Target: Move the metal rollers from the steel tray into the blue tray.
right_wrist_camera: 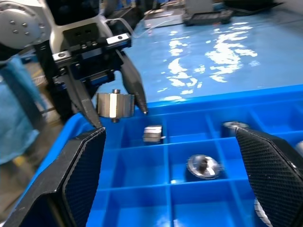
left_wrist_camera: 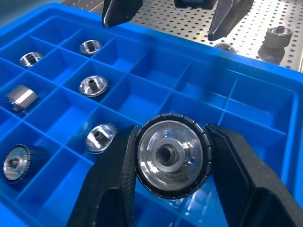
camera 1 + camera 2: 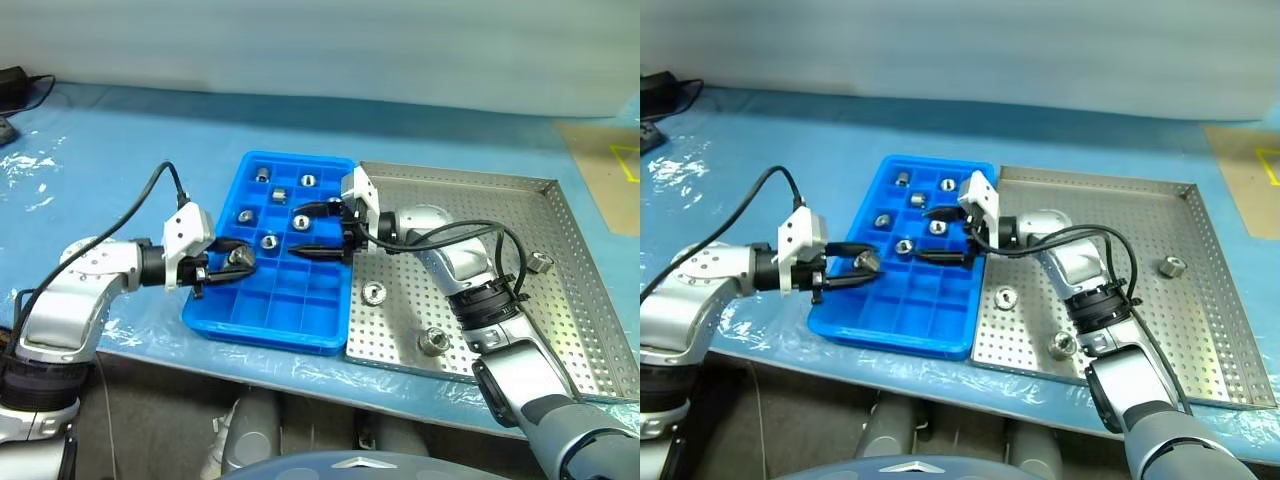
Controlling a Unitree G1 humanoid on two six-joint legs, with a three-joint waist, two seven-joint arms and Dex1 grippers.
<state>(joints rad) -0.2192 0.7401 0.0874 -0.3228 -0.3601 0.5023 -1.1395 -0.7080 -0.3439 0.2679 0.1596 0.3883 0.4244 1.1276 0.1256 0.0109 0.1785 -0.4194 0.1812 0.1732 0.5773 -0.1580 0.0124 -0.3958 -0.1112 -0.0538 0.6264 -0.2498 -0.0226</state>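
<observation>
Your left gripper [image 3: 228, 262] is reaching in level over the near left edge of the bright blue compartmented plastic tray [image 3: 262, 330], pinching a shiny ring-shaped metal roller [image 2: 173, 158]. Your right gripper [image 3: 318, 232] is pointing leftward across the tray's middle, jaws gaping and empty. Further rollers are sitting in the far compartments, and others on the perforated steel tray [image 3: 560, 300] to the right.
</observation>
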